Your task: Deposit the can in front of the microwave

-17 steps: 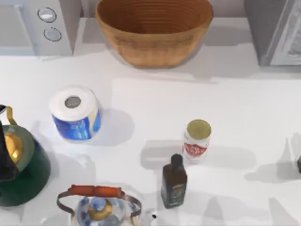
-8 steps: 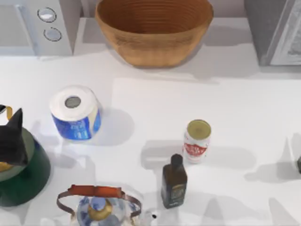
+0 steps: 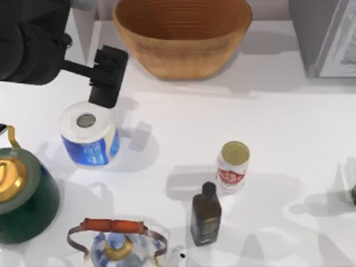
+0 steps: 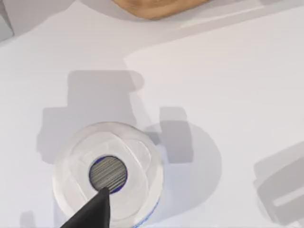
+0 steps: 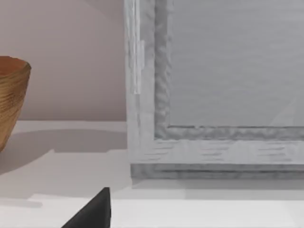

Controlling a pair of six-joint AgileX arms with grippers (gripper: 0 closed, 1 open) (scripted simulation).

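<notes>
- The can [image 3: 233, 166] stands upright on the white table [image 3: 289, 122], well apart from the left gripper [image 3: 103, 95], on the far side of the paper roll from it and nearer the table's front edge.
- A dark brown bottle [image 3: 205, 214] stands just beside the can, on the side farther from the gripper.
- The left gripper hangs above the far edge of the paper roll [image 3: 89, 134]. The left wrist view looks straight down on the roll [image 4: 108, 176], with one dark fingertip [image 4: 92, 213] at the frame edge.
- Gripper state: holds nothing. How far the fingers are spread cannot be told.
- The microwave is behind the left arm, which covers most of it; a strip of its side [image 3: 79, 25] shows beside the basket [image 3: 182, 34].
- The right arm is parked at the table's right side; its wrist view faces the darker grey appliance [image 5: 213, 90].
- The grasp is not yet begun, by my judgement.
- Risk 1: a low, direct travel toward the can could strike the paper roll and push it over.
- Risk 2: a descent offset toward the bottle could tip it or crowd the fingers out of a clean grip.
- Risk 3: the carry back passes the roll and basket; a low path could knock the can loose.
</notes>
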